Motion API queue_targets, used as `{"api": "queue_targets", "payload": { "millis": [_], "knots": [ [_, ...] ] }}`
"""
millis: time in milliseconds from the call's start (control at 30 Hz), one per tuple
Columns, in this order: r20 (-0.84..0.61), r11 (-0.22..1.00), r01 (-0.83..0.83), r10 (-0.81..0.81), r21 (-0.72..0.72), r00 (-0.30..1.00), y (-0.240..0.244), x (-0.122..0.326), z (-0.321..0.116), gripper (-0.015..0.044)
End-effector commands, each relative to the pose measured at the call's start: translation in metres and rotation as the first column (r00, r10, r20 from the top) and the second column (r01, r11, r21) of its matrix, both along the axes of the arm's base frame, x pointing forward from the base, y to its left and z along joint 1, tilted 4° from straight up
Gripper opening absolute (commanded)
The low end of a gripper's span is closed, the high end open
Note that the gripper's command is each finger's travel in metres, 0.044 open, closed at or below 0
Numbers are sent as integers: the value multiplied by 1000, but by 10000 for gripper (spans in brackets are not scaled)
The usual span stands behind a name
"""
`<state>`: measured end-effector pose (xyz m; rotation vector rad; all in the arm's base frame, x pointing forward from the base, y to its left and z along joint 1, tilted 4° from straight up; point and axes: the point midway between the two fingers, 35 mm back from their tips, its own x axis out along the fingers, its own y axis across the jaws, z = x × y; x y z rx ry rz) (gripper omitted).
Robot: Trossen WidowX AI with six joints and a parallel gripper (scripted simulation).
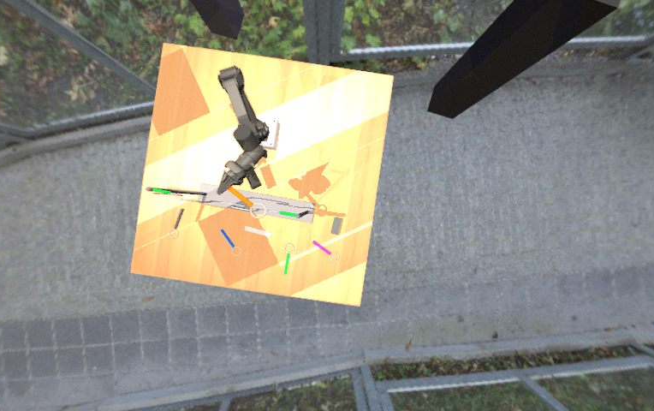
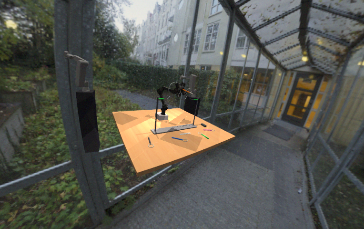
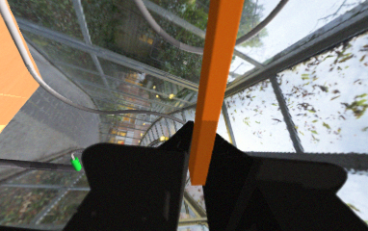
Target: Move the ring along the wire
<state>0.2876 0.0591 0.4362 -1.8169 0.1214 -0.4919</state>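
Observation:
My gripper (image 1: 224, 188) (image 3: 195, 126) is shut on the orange handle (image 1: 240, 197) (image 2: 187, 91) (image 3: 216, 72), near its end. The ring (image 1: 258, 202) at the handle's far end is between the two green parts in the top view, nearer the right one. The ring is outside the wrist view. Whether it touches the grey wire (image 3: 66, 100) is too small to tell. The wire's left green part (image 1: 161, 191) (image 2: 161, 98) and right green part (image 1: 288, 213) (image 2: 196, 99) adjoin the posts. One green part (image 3: 76, 163) shows at the wrist view's lower left.
The left post (image 2: 156, 114) and right post (image 2: 196, 110) stand on a grey base (image 2: 174, 129). Wire loops rise near the arm in the exterior view. On the table (image 1: 152, 254) lie a blue-handled ring tool (image 1: 228, 238), a green one (image 1: 287, 264), a magenta one (image 1: 322, 247) and a dark one (image 1: 179, 219).

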Motion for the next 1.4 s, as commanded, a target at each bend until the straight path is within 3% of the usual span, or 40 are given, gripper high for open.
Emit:
{"api": "queue_targets", "payload": {
  "millis": [0, 267, 633, 1367],
  "knots": [
    [7, 998, 3, -2, -62, 1000, 0, -1, 2, -150],
    [14, 993, 6, -4, -115, 1000, -2, 0, 0, -150],
    [5, 999, 5, -4, -33, 1000, -10, 1, -18, -150],
    [-44, 907, 7, 13, 421, 999, -15, 3, -93, -150]
  ]
}}
